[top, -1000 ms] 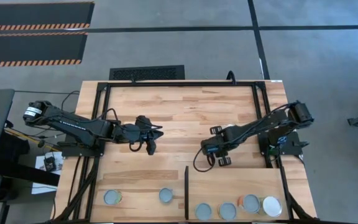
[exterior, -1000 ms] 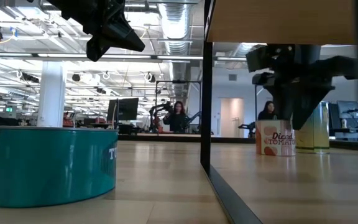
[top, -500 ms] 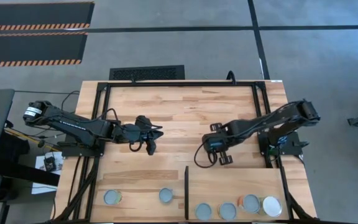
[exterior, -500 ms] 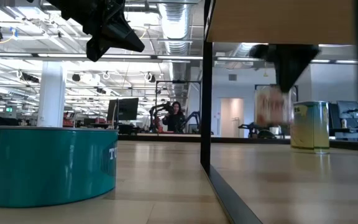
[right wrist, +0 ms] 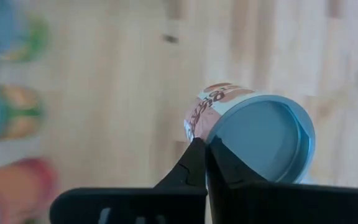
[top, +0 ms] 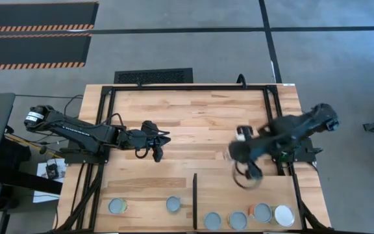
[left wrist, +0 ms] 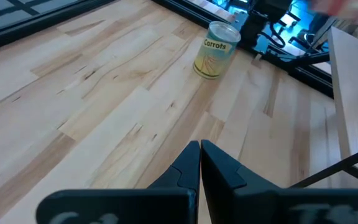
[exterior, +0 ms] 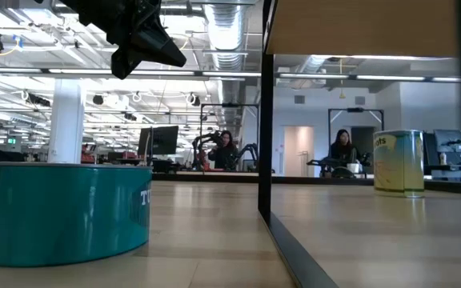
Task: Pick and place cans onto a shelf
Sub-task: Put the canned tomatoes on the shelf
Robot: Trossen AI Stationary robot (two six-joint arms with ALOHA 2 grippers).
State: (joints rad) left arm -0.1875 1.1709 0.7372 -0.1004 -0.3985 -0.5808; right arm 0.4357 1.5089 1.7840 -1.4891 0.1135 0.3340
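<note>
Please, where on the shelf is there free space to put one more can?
The shelf is bare in its far part, between the black divider and its right edge. Its near edge is crowded: four cans stand in a row there. The right gripper, shut, is above the tabletop near the shelf's far edge; the left gripper waits centre-left.

Even, bright overhead light fills every view, with soft shadows on the tabletop [top: 193, 117]. The right arm [top: 284, 133] smears with motion blur from above. Its wrist view is heavily blurred along one edge. Ceiling strip lights [exterior: 94, 76] glare in the low view.
</note>
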